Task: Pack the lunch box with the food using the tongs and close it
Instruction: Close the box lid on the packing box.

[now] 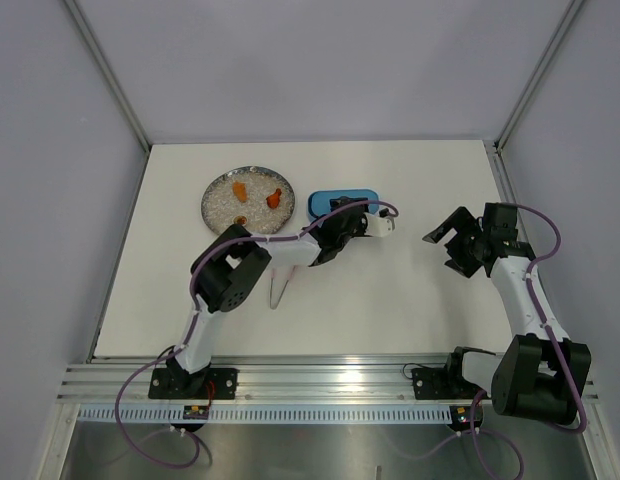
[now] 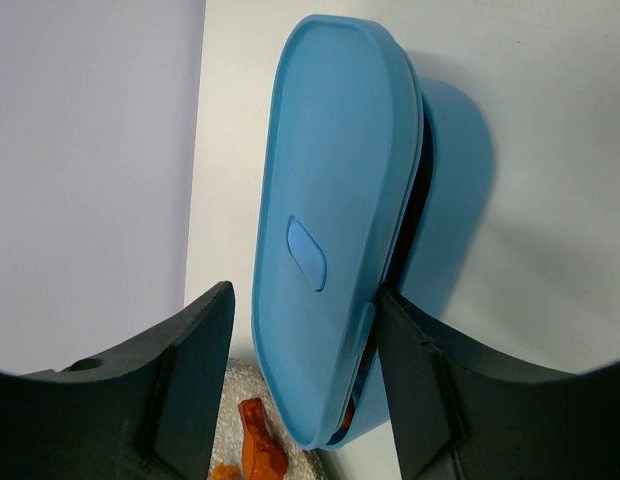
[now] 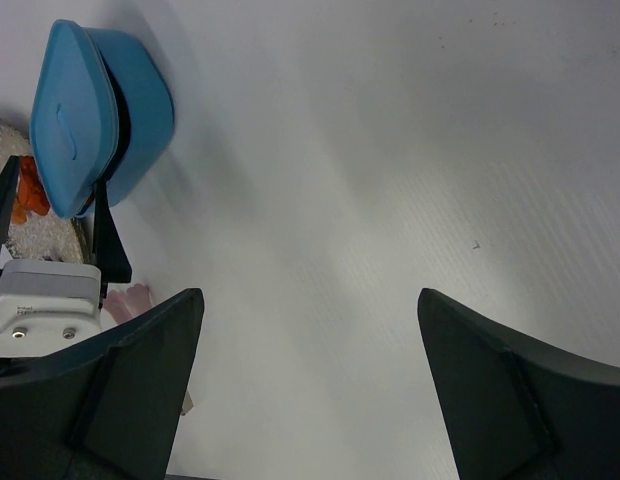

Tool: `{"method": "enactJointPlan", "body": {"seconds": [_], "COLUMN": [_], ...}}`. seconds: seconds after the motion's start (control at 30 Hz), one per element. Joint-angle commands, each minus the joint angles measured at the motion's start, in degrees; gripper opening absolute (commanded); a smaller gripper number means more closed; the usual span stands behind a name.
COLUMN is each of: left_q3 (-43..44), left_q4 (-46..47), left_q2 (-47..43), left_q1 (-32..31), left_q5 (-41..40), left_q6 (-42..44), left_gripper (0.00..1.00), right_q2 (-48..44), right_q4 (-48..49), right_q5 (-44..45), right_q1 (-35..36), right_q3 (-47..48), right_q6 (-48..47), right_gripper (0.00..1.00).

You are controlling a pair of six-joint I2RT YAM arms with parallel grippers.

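Note:
The blue lunch box [image 1: 342, 203] stands right of the plate, its flat lid [image 2: 330, 220] lying askew on the base [image 2: 455, 190] with a gap along one edge. An orange morsel [image 2: 366, 362] shows through that gap. My left gripper [image 2: 305, 295] is open astride the lid's near end. One finger [image 2: 420, 380] touches the lid's rim and the other stands apart. More orange food [image 1: 276, 196] lies on the plate. The pale tongs [image 1: 282, 285] lie on the table beside the left arm. My right gripper [image 1: 447, 250] hangs open and empty to the right.
The round speckled grey plate [image 1: 222, 205] sits left of the box, close to its end, and its rim [image 2: 235, 395] shows by my left finger. In the right wrist view the box [image 3: 140, 100] is far left, with bare table under the open right gripper [image 3: 310, 295].

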Motion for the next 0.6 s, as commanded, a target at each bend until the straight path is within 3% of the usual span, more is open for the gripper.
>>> {"method": "enactJointPlan", "body": {"seconds": [0.0, 0.2, 0.23, 0.27, 0.3, 0.33, 0.57], "left_q3": [2.1, 1.7, 1.6, 1.4, 1.3, 1.3, 3.8], "left_q4": [-0.3, -2.5, -2.5, -2.8, -3.3, -4.7, -14.3], "left_q2": [-4.9, -9.9, -10.7, -11.5, -13.2, -14.1, -19.1], "left_q1": [-0.7, -1.5, -1.5, -1.6, -1.6, -1.5, -1.4], "left_q5": [-2.2, -5.1, -5.8, -5.8, -5.8, -5.2, -3.6], "left_q6": [-1.5, -4.8, -6.5, -7.2, -8.0, -9.4, -17.1], "left_gripper": [0.61, 0.68, 0.77, 0.79, 0.94, 0.99, 0.99], "right_q2": [-0.7, 1.6, 2.6, 3.1, 3.7, 5.3, 12.9], "right_q4": [0.9, 0.6, 0.6, 0.3, 0.3, 0.0, -0.6], "right_q5": [-1.8, -2.8, -3.3, -3.4, -3.8, -4.4, -2.4], "right_q1": [-0.4, -0.4, -0.4, -0.4, -0.4, -0.3, 3.9], "right_q3": [-0.3, 1.1, 1.6, 2.1, 3.3, 4.0, 12.0], "right_q6": [-0.8, -2.2, -2.8, -3.0, -3.3, -4.0, -5.5], "right_gripper": [0.95, 0.95, 0.95, 0.94, 0.95, 0.95, 0.94]}}
